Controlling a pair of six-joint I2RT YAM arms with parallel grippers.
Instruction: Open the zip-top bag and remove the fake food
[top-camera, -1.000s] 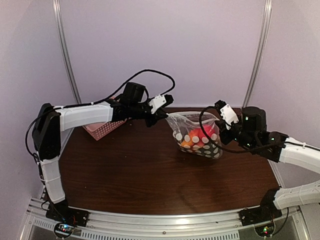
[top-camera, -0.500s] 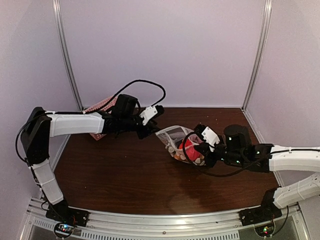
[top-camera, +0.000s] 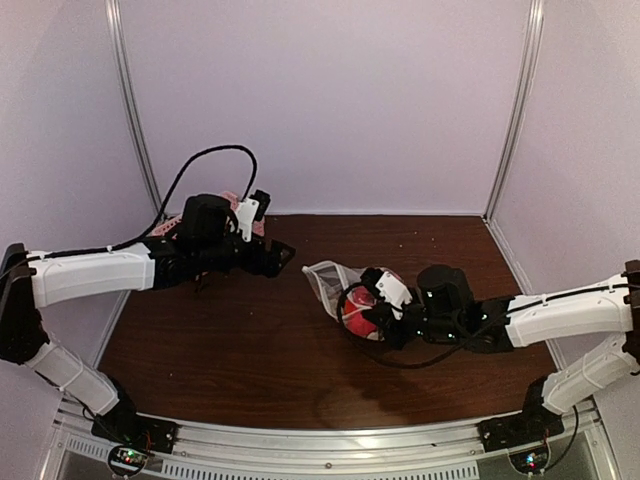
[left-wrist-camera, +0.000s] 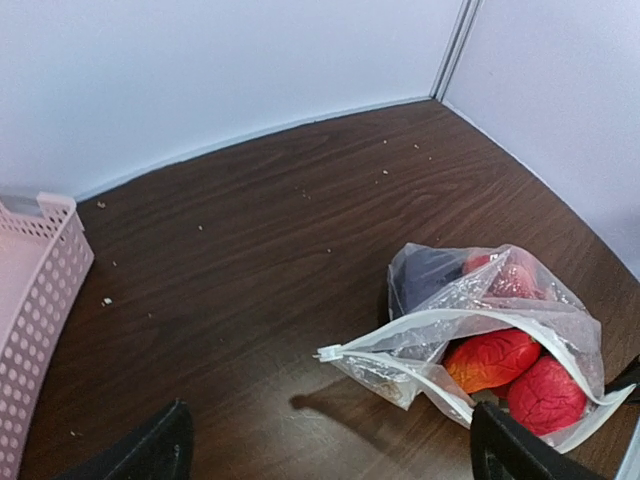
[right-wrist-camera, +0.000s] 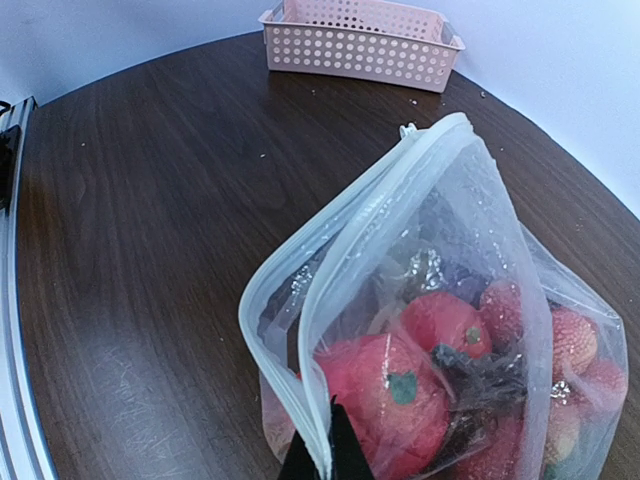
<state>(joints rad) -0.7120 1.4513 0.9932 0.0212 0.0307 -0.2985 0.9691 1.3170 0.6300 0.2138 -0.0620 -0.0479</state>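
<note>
The zip-top bag (top-camera: 328, 283) lies on the dark table, its white zip strip parted and its mouth gaping toward the left arm. Inside is the fake food (top-camera: 358, 312): red-orange (left-wrist-camera: 495, 358) and red (left-wrist-camera: 545, 392) pieces and a dark purple one (left-wrist-camera: 430, 275). My right gripper (right-wrist-camera: 325, 452) is shut on one lip of the bag (right-wrist-camera: 440, 250), right in front of a red piece (right-wrist-camera: 385, 385). My left gripper (top-camera: 275, 252) is open and holds nothing. It stands apart from the bag (left-wrist-camera: 480, 320), to its left; only its fingertips (left-wrist-camera: 150, 450) show at the lower edge.
A pink lattice basket (top-camera: 240, 204) stands at the back left by the wall, behind the left arm; it shows in the wrist views too, basket (left-wrist-camera: 35, 290) and basket (right-wrist-camera: 360, 42). Small crumbs dot the tabletop (left-wrist-camera: 250, 230).
My left gripper has opened, let go of the bag's edge and drawn back to the left. My right arm has carried the bag left and down onto the table.
</note>
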